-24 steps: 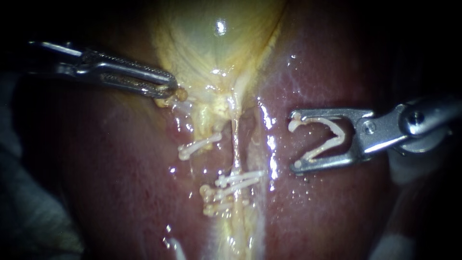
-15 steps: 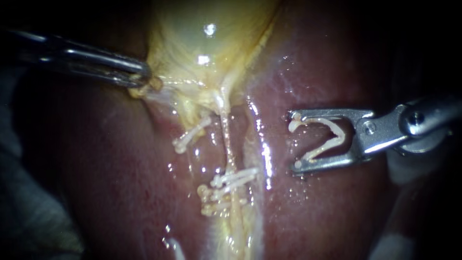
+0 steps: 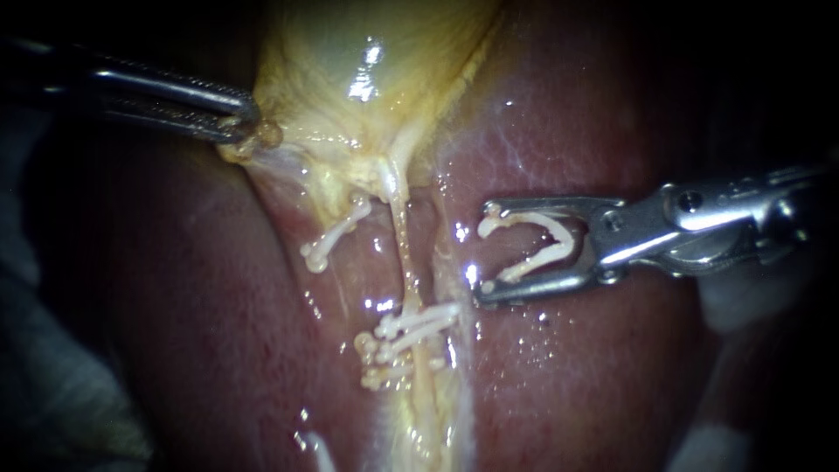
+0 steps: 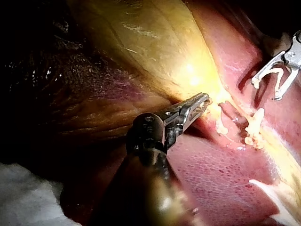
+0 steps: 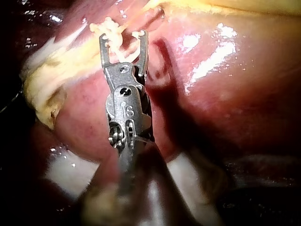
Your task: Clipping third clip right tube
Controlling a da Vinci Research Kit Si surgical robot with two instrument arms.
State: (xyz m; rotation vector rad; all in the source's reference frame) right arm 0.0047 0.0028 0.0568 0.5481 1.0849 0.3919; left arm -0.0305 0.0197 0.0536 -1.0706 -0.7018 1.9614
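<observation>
White clip (image 3: 549, 245) sits spread in my right instrument (image 3: 486, 252), gripped by both jaws. The right tube (image 3: 403, 246) lies just ahead of the tips, not yet between them, running crosswise to the shaft; two fitted clips (image 3: 419, 325) sit beside one tip. My left instrument (image 3: 243, 124) clamps the gallbladder (image 3: 350, 52). The tube's back is hidden.

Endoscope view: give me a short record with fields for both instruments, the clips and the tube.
left instrument: jaws shut on the gallbladder at its edge
right instrument: jaws hold an open clip
open clip: beside the right tube, not around it
placed clips: clustered across the right tube, lower than the open clip
lone clip: on the other side of the right tube
liver: beneath it all
</observation>
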